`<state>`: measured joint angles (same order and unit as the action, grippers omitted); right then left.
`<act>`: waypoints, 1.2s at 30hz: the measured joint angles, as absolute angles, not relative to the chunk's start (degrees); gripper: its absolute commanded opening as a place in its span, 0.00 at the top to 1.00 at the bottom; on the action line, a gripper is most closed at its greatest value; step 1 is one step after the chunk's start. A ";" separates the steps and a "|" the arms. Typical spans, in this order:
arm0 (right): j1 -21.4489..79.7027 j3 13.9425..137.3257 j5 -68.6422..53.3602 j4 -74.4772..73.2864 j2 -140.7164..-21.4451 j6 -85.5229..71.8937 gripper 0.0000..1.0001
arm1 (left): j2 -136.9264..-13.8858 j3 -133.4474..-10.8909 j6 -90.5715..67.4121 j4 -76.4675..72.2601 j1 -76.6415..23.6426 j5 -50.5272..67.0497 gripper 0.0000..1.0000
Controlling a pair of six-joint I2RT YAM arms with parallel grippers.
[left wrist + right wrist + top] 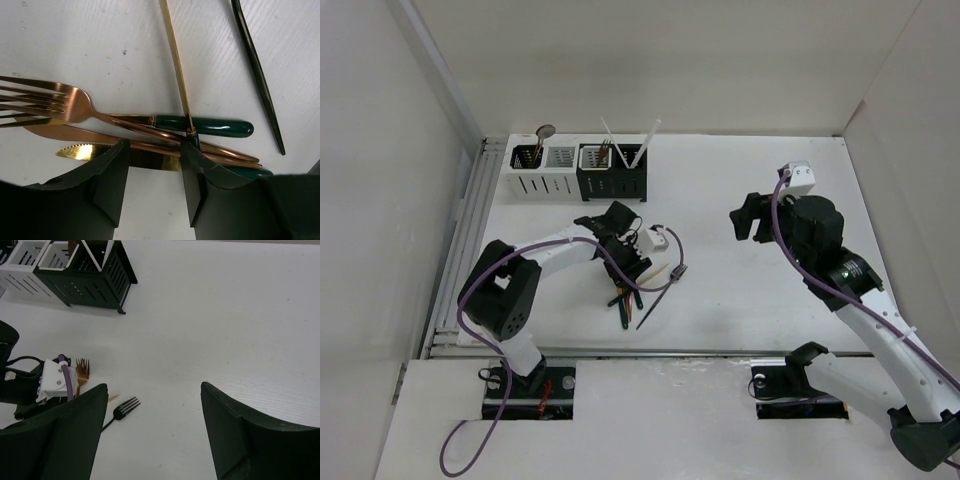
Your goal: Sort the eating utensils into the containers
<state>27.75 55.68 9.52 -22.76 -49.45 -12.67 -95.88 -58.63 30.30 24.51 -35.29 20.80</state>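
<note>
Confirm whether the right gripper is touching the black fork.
Apart. The top external view shows table between the right gripper and the black fork.

Right tool (154, 390) gapes over the bare white desk (225, 315). Caddies (95, 280) at 11 o'clock. Black fork (125, 408) and copper fork (82, 371) at 8 o'clock, beside left arm (52, 382).

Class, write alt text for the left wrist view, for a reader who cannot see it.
Two black fingers, set apart, straddle a copper fork, a gold serrated knife and a green-handled piece heaped on a white table. A slim dark utensil lies apart, upper right.
</note>
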 measured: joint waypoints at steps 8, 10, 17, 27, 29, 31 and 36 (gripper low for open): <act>27.75 55.66 9.54 -22.81 -49.39 -13.32 0.21 | -94.04 -61.76 28.32 25.61 -34.61 22.24 0.55; 27.75 55.66 9.52 -22.81 -49.41 -13.34 0.21 | -92.38 -61.93 28.14 25.82 -34.92 22.17 0.55; 27.75 55.66 9.52 -22.94 -49.41 -13.34 0.21 | -89.56 -57.78 28.25 26.02 -37.45 18.59 0.54; 27.75 55.51 9.52 -23.16 -49.41 -13.34 0.21 | -94.45 -56.42 29.69 25.36 -37.41 13.37 0.55; 27.75 55.37 9.54 -23.20 -49.43 -13.34 0.21 | -94.89 -56.42 29.85 25.45 -37.52 13.30 0.55; 27.75 55.37 9.54 -23.42 -49.43 -13.34 0.21 | -94.87 -56.42 30.00 25.19 -37.85 13.41 0.55; 27.75 55.37 9.58 -23.62 -49.52 -13.34 0.21 | -94.50 -56.66 29.89 25.21 -38.15 13.10 0.55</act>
